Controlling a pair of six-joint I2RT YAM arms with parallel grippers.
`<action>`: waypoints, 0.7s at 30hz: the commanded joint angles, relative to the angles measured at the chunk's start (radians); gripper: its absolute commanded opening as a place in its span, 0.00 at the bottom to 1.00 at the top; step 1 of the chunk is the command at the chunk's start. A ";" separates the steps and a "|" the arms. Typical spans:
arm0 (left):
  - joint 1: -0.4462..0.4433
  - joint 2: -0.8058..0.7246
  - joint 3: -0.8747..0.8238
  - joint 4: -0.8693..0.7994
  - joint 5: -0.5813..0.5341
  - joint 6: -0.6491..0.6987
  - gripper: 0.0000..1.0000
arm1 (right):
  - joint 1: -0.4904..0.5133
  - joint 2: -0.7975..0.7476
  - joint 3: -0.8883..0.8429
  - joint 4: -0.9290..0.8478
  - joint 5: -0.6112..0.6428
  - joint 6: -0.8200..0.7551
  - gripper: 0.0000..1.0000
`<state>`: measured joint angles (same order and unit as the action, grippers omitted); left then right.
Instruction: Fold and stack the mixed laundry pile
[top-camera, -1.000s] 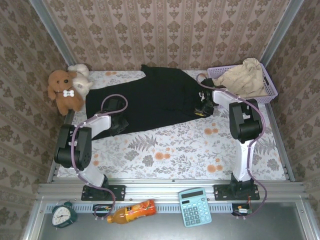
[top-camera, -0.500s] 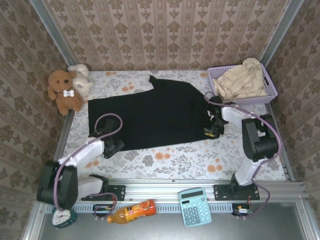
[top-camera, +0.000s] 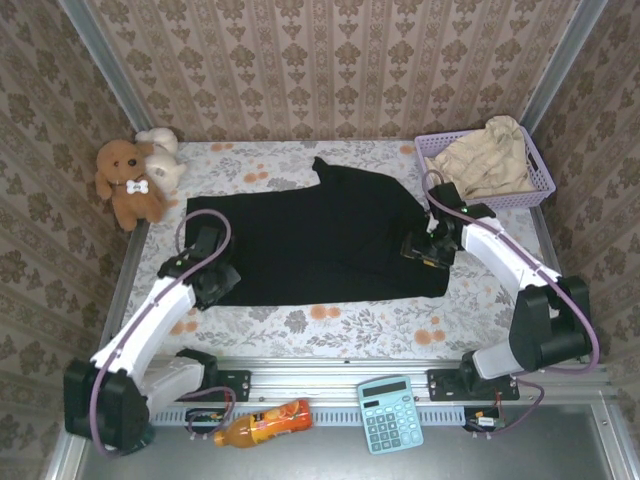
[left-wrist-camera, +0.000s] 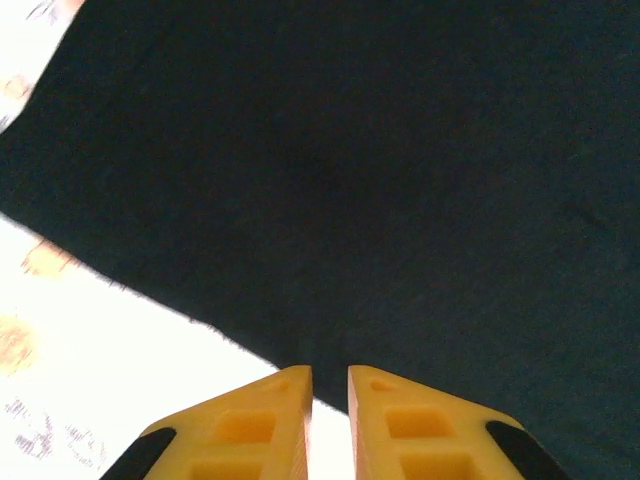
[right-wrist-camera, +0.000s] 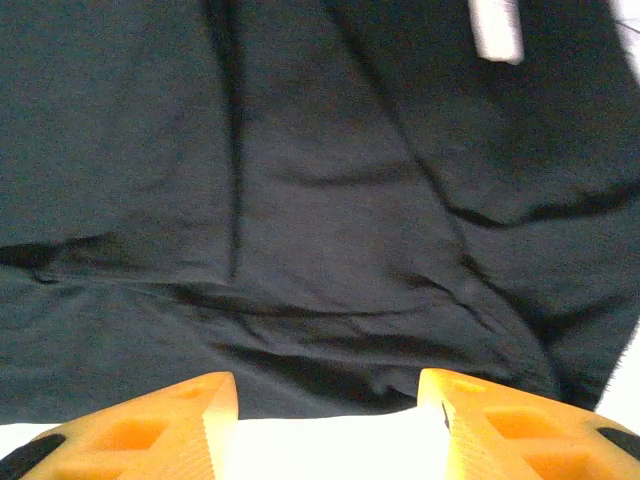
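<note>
The large black garment lies spread flat across the middle of the floral table. The pale beige garment is heaped in the lavender basket at the back right. My left gripper moves above the black piece's near-left corner. In the left wrist view its gripper is closed to a narrow slit, with the black garment's hem at the tips. My right gripper moves above the cloth's right edge. In the right wrist view this gripper is open, with the wrinkled black cloth just beyond it.
Brown and cream plush toys sit at the back left. The lavender mesh basket stands at the back right. A bare strip of table runs along the front. On the front shelf lie a calculator, a bottle and a clock.
Both arms swept the black garment toward the front and spread it flatter. The left arm then rose. The right gripper has let go of the cloth.
</note>
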<state>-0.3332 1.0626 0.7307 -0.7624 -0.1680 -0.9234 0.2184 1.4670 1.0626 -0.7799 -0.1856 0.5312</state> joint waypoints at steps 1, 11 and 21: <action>-0.007 0.063 0.039 0.065 0.009 0.060 0.19 | 0.060 0.073 0.036 0.063 -0.045 0.042 0.53; -0.023 0.238 0.078 0.179 0.046 0.072 0.18 | 0.128 0.255 0.034 0.232 -0.018 0.142 0.51; -0.026 0.249 0.039 0.179 0.070 0.077 0.16 | 0.139 0.321 0.047 0.278 -0.012 0.174 0.27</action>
<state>-0.3531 1.3128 0.7807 -0.5861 -0.1120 -0.8665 0.3511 1.7733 1.0878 -0.5182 -0.2096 0.6861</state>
